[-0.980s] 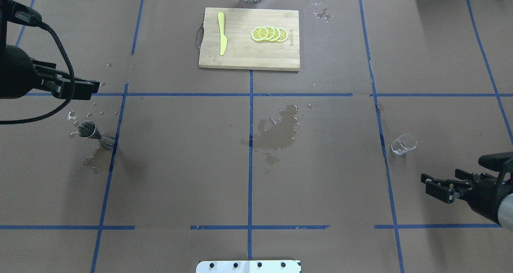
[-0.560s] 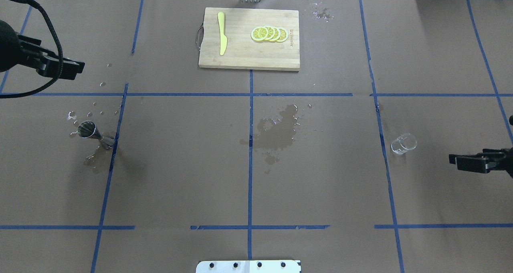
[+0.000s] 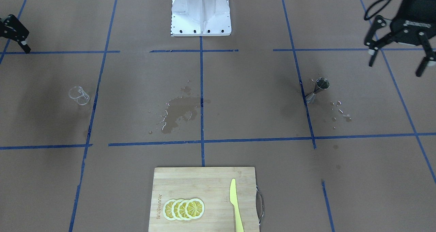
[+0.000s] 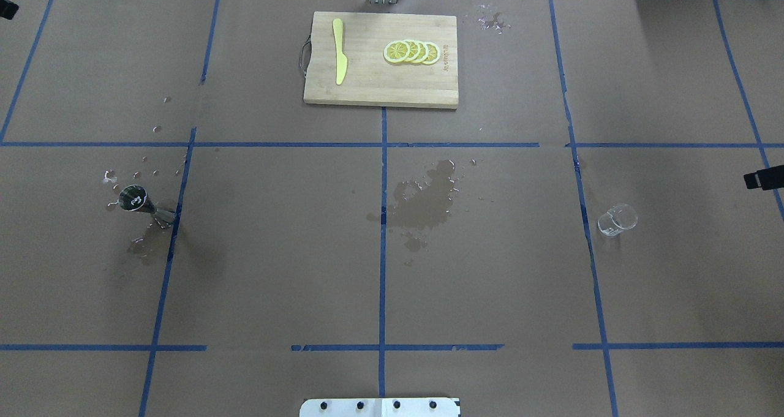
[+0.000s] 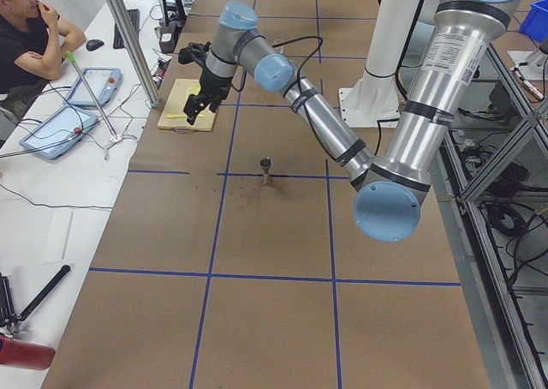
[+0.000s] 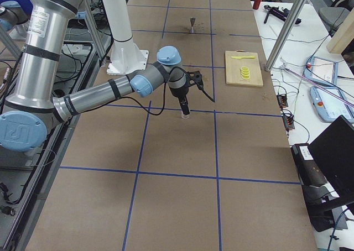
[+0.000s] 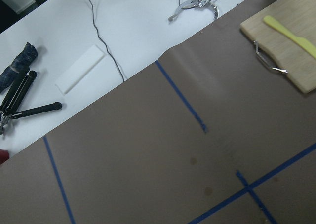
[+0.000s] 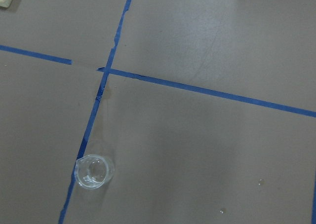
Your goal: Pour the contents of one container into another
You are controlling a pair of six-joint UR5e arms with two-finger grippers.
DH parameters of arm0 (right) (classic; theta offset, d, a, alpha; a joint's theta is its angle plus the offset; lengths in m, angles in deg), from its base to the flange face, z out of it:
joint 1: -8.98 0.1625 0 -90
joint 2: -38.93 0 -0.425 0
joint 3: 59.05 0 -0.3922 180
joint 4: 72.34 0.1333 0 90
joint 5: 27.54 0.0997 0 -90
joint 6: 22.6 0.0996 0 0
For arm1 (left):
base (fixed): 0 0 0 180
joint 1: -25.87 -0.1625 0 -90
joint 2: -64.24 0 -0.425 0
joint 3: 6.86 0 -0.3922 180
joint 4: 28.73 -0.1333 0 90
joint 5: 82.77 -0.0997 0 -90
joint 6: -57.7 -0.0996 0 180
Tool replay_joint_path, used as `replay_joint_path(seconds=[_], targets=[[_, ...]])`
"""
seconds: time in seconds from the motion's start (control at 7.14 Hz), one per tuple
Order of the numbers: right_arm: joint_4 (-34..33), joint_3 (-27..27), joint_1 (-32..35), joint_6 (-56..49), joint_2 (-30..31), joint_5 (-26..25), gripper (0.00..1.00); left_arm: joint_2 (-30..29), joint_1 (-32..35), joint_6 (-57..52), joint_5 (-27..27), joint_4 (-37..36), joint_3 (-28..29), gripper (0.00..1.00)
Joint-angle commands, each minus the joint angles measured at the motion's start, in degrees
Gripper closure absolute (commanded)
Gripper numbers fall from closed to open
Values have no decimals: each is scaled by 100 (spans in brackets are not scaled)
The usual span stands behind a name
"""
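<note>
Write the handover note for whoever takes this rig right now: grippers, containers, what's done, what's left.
Left gripper: open, empty, raised near the table's edge beyond the jigger.
Right gripper: at the opposite edge, holding nothing; open.
Glass cup: upright on the robot's right side, looks empty.
Jigger: upright on the robot's left side, droplets around it; fill unclear.
Wet patch: mid-table.
Done: apparently the pour; both containers set down.
Left: check the jigger's fill.

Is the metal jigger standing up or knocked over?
Upright: the jigger stands on its lower cone, open mouth facing up.
</note>
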Motion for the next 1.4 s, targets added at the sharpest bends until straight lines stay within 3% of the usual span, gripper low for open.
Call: replay_joint_path(seconds=[0.0,0.14,0.42,0.56,0.7,0.98,1.26], targets=[[-2938,77,683,-1662,-1586,62,0,-13,705,-750,765,-8,1138,0],[-4075,339,903,-2164,-2377,219,0,-4,934,-1144,1039,0,1639,0],[-4350,1066,1587,-2991,-2500,911,0,65,1347,-1500,1803,26,2379,0],[-4342,1445,1826,-3639,-2465,932,0,292,1419,-1509,1841,53,2451,0],[-4246,1658,1889,-4020,-2325,898,0,486,1445,-1500,1833,53,2470,0],[-2828,2008,1898,-3884,-1860,784,0,1091,1446,-1456,1798,88,2505,0],[-2105,2841,1890,-3673,-1709,774,0,1322,1437,-1221,1788,229,2531,0]])
